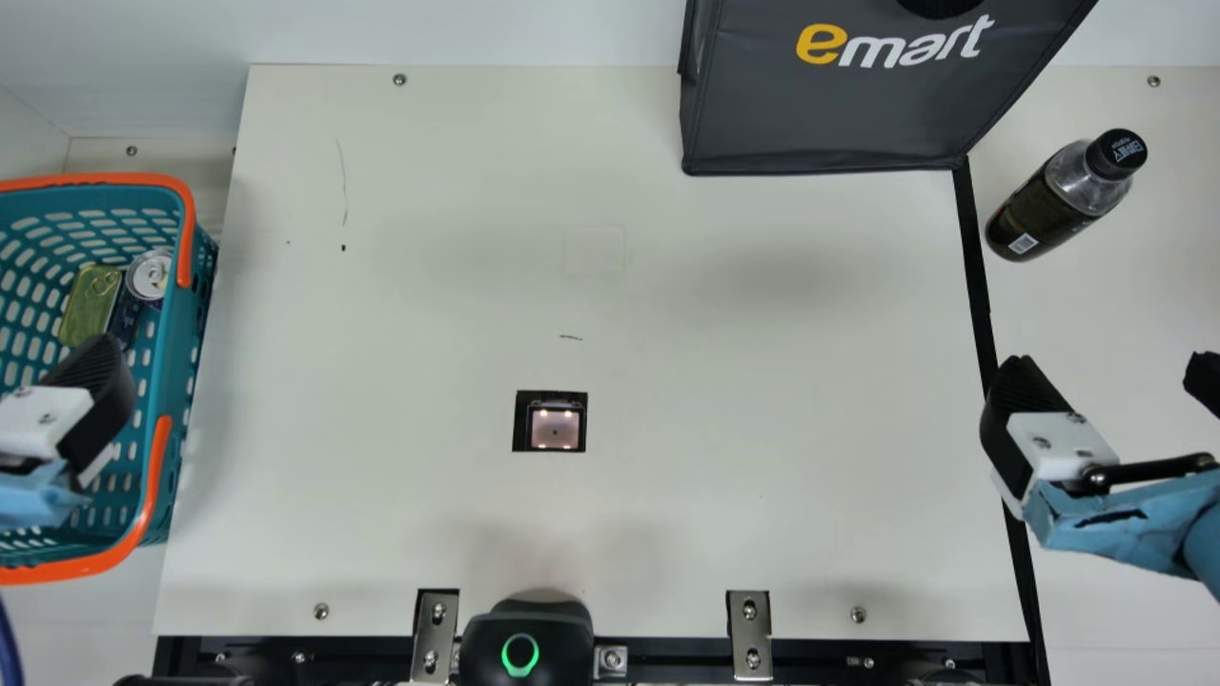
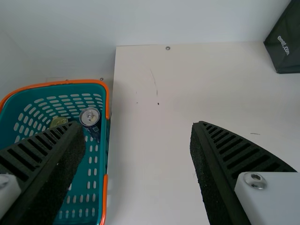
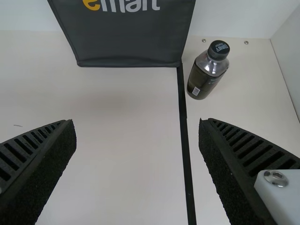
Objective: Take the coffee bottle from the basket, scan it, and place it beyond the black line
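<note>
In the main view, the coffee bottle (image 1: pixel 1066 195) stands upright on the desk (image 1: pixel 762 381) beyond the black line (image 1: pixel 974 257), near the dark bag (image 1: pixel 829 105). The left gripper (image 1: pixel 100 400) is over the teal basket (image 1: pixel 172 381), which holds a can (image 1: pixel 150 274) and a yellow-green pack (image 1: pixel 91 303). The right gripper (image 1: pixel 1110 372) is near the line, well apart from the bottle. The left wrist view shows the left gripper (image 2: pixel 138 125) wide open, holding nothing. In the right wrist view, the right gripper (image 3: pixel 137 123) is also spread wide and empty.
</note>
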Action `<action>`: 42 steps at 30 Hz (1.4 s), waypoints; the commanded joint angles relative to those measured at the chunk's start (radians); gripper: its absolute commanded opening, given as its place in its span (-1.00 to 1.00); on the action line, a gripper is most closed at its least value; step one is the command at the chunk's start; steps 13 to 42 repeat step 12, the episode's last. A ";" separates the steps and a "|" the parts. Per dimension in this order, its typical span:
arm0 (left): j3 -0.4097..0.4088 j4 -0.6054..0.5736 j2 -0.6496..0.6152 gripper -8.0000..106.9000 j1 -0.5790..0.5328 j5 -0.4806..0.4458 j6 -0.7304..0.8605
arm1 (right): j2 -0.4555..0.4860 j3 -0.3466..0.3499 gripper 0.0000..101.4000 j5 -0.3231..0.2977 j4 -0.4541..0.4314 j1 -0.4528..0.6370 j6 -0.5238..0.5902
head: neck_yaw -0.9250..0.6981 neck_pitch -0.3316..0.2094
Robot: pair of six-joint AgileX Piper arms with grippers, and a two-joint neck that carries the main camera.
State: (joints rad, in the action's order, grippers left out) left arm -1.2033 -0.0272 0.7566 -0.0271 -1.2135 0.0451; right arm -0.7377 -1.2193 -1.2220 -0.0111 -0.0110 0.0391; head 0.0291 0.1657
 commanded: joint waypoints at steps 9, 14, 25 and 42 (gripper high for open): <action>0.000 0.000 0.000 0.71 0.000 0.000 0.000 | 0.000 0.000 0.79 0.000 0.000 0.000 0.000 | -0.002 -0.027; 0.000 0.000 0.000 0.71 0.000 0.000 0.000 | 0.000 0.000 0.79 0.000 0.000 0.000 0.000 | -0.002 -0.027; 0.000 0.000 0.000 0.71 0.000 0.000 0.000 | 0.000 0.000 0.79 0.000 0.000 0.000 0.000 | -0.002 -0.027; 0.000 0.000 0.000 0.71 0.000 0.000 0.000 | 0.000 0.000 0.79 0.000 0.000 0.000 0.000 | -0.002 -0.027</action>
